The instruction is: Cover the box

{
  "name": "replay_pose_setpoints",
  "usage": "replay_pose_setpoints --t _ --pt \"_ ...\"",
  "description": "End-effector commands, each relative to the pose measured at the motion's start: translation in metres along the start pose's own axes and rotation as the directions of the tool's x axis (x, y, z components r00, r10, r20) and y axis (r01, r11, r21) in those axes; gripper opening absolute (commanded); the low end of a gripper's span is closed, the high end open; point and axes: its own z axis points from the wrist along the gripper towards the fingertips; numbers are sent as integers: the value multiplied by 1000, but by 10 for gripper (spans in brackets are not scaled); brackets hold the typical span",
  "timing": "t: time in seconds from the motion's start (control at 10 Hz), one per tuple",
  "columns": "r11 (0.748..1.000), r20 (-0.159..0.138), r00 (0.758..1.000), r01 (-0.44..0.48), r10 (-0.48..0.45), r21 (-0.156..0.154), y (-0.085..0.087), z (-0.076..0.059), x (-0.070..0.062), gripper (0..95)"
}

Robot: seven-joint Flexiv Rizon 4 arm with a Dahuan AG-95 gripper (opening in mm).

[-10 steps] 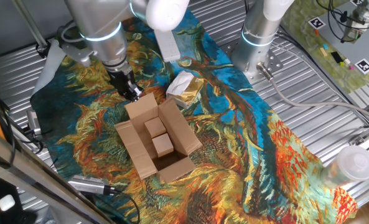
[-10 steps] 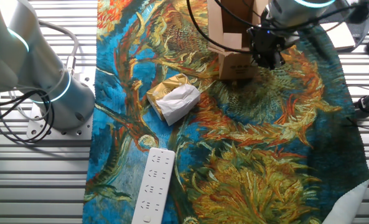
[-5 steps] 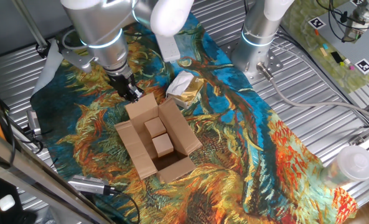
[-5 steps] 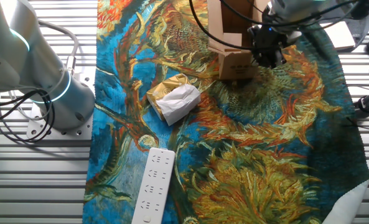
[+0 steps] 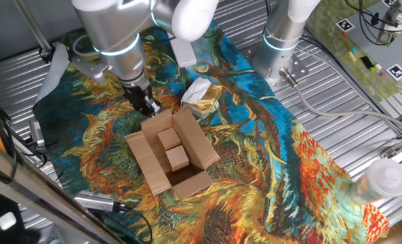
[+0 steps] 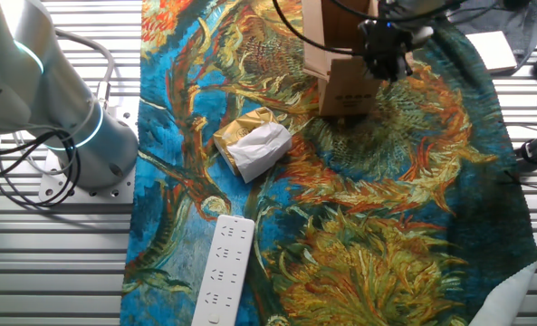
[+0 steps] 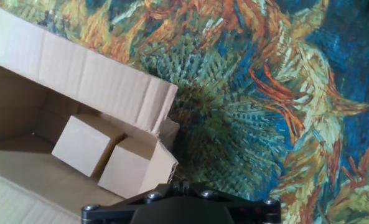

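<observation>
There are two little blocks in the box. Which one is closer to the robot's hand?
The block deeper toward the gripper, next to the flap it is pushing. The other block sits farther along the box, toward its far end.

Silver-grey arm (image 5: 112, 34) with glowing cyan ring reaches down from upper left, wrist tilted. Small black two-finger claw (image 5: 148, 107) points downward at low height; second fixed view shows claw (image 6: 386, 56) as dark cluster with trailing black cables. Finger spread not discernible. Hand view shows only black claw base (image 7: 178, 208) at bottom edge.
</observation>
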Motion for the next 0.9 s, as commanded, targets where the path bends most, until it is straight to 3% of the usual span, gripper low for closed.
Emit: replay_pose_setpoints --t 0.1,0.2,0.4,0.5,0.9 --pt "999 21 999 -40 41 -31 13 9 -14 0" --pt "998 22 998 -58 59 -32 21 16 -23 0" --pt "997 21 998 -66 66 -29 24 22 -28 0" --pt "998 21 998 -63 64 -30 24 31 -29 0" --pt "999 22 999 -50 50 -17 22 50 -22 0"
